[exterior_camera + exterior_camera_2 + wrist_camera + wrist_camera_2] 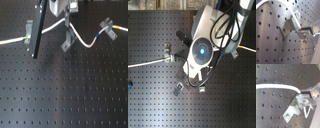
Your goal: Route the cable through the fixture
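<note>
The white cable (85,44) crosses the black perforated board in the first exterior view, with a green band (25,37) at the left, a blue band (99,36) and an orange-yellow band (116,27) at the right. The slanted grey fixture (68,41) stands mid-board. My gripper (67,23) is just above it, shut on the cable. In both wrist views the cable (291,11) (276,86) passes between the fingertips (306,29) beside the fixture (288,27) (292,110). I cannot tell whether the cable sits in the slot.
A squat U-shaped grey clip (31,30) stands at the first exterior view's left, by the green band. An X-shaped pale clip (106,25) stands at its right. A black slanted bar (39,27) hangs in front. The arm (203,47) hides the board's middle in the second exterior view.
</note>
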Available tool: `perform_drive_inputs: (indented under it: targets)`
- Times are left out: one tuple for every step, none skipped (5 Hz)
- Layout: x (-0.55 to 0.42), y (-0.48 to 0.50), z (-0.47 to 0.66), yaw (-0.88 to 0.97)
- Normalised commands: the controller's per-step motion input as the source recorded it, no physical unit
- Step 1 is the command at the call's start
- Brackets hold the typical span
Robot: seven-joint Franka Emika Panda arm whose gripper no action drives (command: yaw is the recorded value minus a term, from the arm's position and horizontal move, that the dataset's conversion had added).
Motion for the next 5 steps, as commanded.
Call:
perform_drive_inputs:
  targets:
    - [-0.174, 0.131, 0.06, 0.17]
    - [-0.074, 0.062, 0.08, 0.21]
    - [0.043, 0.048, 0.0, 0.19]
    - [0.031, -0.03, 0.05, 0.18]
    - [0.0, 0.0, 0.03, 0.0]
